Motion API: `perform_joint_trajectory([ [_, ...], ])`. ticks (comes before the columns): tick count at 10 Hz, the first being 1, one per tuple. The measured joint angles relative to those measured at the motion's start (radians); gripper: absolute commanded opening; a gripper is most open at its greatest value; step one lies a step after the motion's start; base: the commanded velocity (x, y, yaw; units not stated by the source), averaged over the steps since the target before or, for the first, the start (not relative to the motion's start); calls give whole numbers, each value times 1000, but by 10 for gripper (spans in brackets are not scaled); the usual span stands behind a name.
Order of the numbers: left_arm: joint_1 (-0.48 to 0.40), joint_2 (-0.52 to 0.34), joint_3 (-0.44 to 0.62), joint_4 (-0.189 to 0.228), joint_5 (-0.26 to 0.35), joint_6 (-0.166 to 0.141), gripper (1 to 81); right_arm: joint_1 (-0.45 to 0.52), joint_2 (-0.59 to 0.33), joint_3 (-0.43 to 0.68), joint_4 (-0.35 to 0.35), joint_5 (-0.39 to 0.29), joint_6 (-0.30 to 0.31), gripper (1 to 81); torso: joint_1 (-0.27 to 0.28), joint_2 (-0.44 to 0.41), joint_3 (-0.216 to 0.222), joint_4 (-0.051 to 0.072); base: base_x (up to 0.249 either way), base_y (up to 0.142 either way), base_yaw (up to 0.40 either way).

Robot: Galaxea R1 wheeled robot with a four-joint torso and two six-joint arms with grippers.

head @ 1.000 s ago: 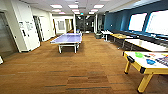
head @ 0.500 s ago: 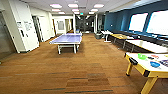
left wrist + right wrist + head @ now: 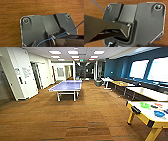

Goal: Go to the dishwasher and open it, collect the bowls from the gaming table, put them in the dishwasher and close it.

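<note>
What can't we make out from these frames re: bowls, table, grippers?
- Gaming table, head view: far end cut off by the picture's right edge.
- Green bowl and blue bowl, head view: blurred, contents unreadable; small items beside them too blurred to identify.
- Both wrist views: fingers only partly in view; wooden floor behind.

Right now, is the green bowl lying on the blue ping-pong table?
No, the green bowl lies on the white top of the yellow-rimmed gaming table, far from the ping-pong table.

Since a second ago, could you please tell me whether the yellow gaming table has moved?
No. The gaming table stands just in front of the long white-topped table, exactly as before; any slight shift belongs to the whole view.
</note>
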Motion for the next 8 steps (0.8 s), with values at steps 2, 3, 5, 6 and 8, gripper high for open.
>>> perform_joint_trajectory([
  [2, 3, -1, 0, 0, 2, 0, 811, -1, 0, 0, 0, 0, 0, 811, 1, 0, 0, 0, 0, 0, 0],
  [3, 4, -3, 0, 0, 1, 0, 811, -1, 0, 0, 0, 0, 0, 811, 1, 0, 0, 0, 0, 0, 0],
  [5, 18, -3, 1, 0, 3, 0, 811, -4, 0, 0, 0, -4, 0, 811, 0, 0, 0, 0, 0, 0, 0],
  [6, 18, -4, 1, 0, 4, 0, 811, -3, 0, 0, 0, -2, 0, 811, 0, 0, 0, 0, 0, 0, 0],
  [8, 16, -3, 1, 0, 3, 0, 811, -3, 0, 0, 0, -3, 0, 811, 0, 0, 0, 0, 0, 0, 0],
])
